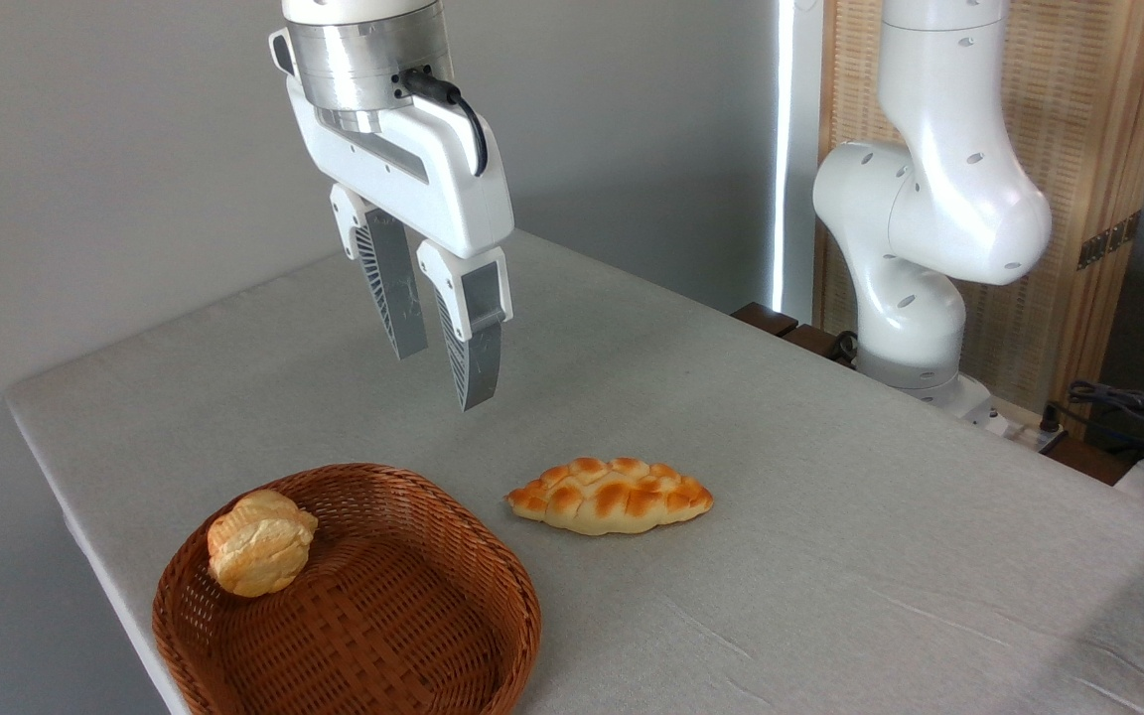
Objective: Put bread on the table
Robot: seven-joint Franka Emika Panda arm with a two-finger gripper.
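My claw (448, 362) hangs empty in the air above the bench, its two ribbed grey fingers (388, 288) spread fully apart with nothing between them. I judge the placing done, so doing this step well means lifting straight clear, not dipping toward the loaf or sweeping over the basket rim. Below and a little to the right lies the long braided loaf (610, 495), flat on the light grey cloth-covered bench (830, 477), just beside the round brown wicker basket (354, 596) but apart from it. Its crust is glossy golden-orange with paler seams, both ends pointed. A small pale-yellow round bun (259, 541) sits inside the basket.
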